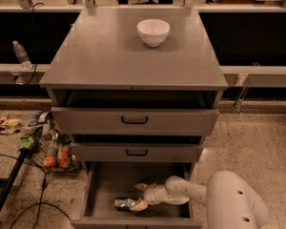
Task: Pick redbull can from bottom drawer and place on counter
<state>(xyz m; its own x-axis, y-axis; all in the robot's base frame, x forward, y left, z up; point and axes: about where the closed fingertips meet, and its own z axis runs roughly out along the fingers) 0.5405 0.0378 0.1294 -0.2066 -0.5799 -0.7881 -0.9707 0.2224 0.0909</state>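
Spread fingers [140, 205] against redbull can [123, 203], drawer [109, 184]

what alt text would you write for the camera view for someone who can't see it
The robot's gripper, open, reaches into the pulled-out bottom drawer, right beside the redbull can lying on its side on the drawer floor. Above, a white bowl sits on the grey counter.
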